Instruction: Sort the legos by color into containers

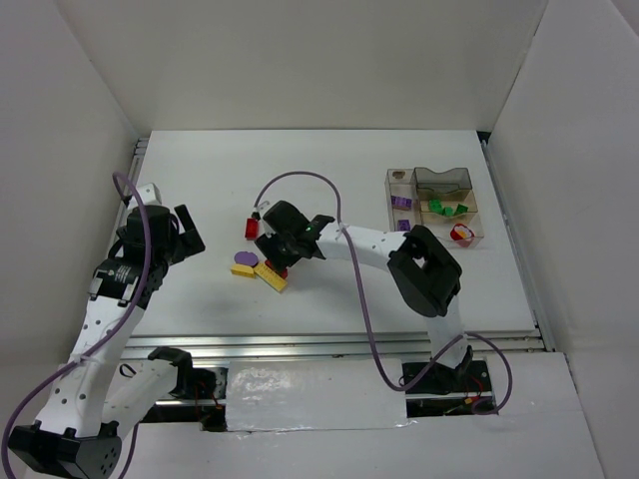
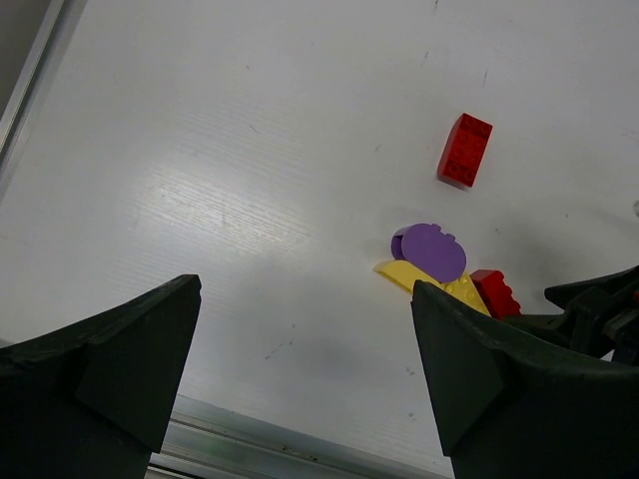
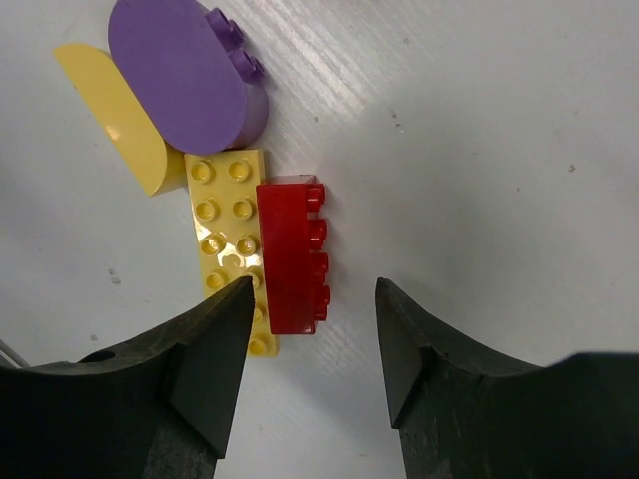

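A small pile of legos lies at the table's middle left: a purple rounded brick (image 3: 190,75), a yellow rounded piece (image 3: 115,120), a long yellow brick (image 3: 232,239) and a red brick (image 3: 292,254) lying on its side against it. My right gripper (image 3: 315,329) is open just above the pile, its jaws standing either side of the red brick's near end without touching it. A second red brick (image 1: 250,229) lies apart, further back. My left gripper (image 2: 305,349) is open and empty over bare table left of the pile (image 2: 429,249). The clear divided tray (image 1: 439,180) stands at the back right.
The tray's compartments hold purple (image 1: 401,202), green (image 1: 439,208) and red and yellow (image 1: 461,233) legos. White walls enclose the table on three sides. A metal rail (image 2: 260,444) runs along the near edge. The right arm (image 1: 429,269) reaches leftward across the table.
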`<state>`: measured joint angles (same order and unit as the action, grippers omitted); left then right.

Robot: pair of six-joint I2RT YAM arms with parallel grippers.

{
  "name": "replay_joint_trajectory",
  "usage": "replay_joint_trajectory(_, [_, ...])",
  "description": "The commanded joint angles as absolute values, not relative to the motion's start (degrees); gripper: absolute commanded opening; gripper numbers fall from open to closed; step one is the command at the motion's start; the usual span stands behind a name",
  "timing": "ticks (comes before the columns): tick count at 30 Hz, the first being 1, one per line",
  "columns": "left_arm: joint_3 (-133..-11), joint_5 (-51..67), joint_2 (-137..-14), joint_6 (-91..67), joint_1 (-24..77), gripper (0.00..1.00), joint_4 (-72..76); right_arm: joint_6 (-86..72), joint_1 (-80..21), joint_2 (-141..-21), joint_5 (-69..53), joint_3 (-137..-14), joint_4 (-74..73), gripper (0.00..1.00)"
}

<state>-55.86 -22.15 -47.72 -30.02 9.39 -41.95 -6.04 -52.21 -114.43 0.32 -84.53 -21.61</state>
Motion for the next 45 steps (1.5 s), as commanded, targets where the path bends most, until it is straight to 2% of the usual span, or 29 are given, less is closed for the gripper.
replay_joint_trajectory(1, [-56.42,-21.53,-47.37,-29.09,9.05,1.00,-40.25,-5.10,-52.21,-116.54,-2.10,-86.92,-20.74,0.60])
replay_joint_trajectory(4, [-56.43,-21.18,-47.46,-28.92,9.05,1.00,-40.17,-5.62,-52.29,-117.07,-3.34,-86.66,-20.04,0.63])
replay_joint_trajectory(7, [-56.34,-21.09,-47.46,-28.92,9.05,0.99,-40.17,-5.62,-52.12,-118.30,-2.73,-87.71,-20.48,0.60])
replay_joint_trajectory(8, [-56.34,-21.09,-47.46,-28.92,9.05,0.99,-40.17,-5.71,-52.29,-118.56,-2.38,-87.80,-20.48,0.51])
replay_joint_trajectory(10, [-56.43,-21.09,-47.46,-28.92,9.05,0.99,-40.17,-5.71,-51.94,-119.09,-2.20,-88.15,-20.56,0.44])
replay_joint_trajectory(11, [-56.34,-21.09,-47.46,-28.92,9.05,1.00,-40.17,-5.63,-51.94,-119.18,-2.37,-88.15,-20.48,0.37])
replay_joint_trajectory(18, [-56.25,-20.83,-47.37,-28.83,9.05,0.99,-39.99,-5.62,-51.33,-117.34,-3.78,-86.41,-20.22,0.27])
replay_joint_trajectory(20, [-56.34,-20.83,-47.37,-28.83,9.05,1.00,-39.99,-6.06,-50.54,-116.37,-5.35,-85.52,-19.69,0.21])
replay_joint_trajectory(21, [-56.25,-20.83,-47.29,-28.83,9.05,1.00,-40.08,-6.24,-50.02,-115.50,-5.36,-84.56,-19.08,0.07])
replay_joint_trajectory(22, [-56.25,-20.83,-47.29,-28.83,9.05,1.00,-39.99,-6.85,-49.84,-115.05,-4.84,-84.12,-18.72,0.00])
replay_joint_trajectory(28, [-56.34,-21.01,-47.29,-28.92,9.05,1.00,-40.17,-10.27,-42.55,-109.08,-4.22,-78.94,-17.67,0.00])
replay_joint_trajectory(32, [-56.34,-20.92,-47.37,-28.92,9.05,1.00,-40.08,-13.44,-34.82,-100.05,-2.91,-72.53,-17.40,0.00])
replay_joint_trajectory(38, [-56.60,-20.83,-47.46,-28.83,9.05,1.00,-40.25,-20.99,-20.70,-90.55,10.63,-69.88,-25.03,0.00])
replay_joint_trajectory(45, [-56.60,-20.13,-47.46,-28.74,9.05,0.99,-40.08,-33.91,-3.79,-81.92,18.62,-62.06,-22.16,0.00])
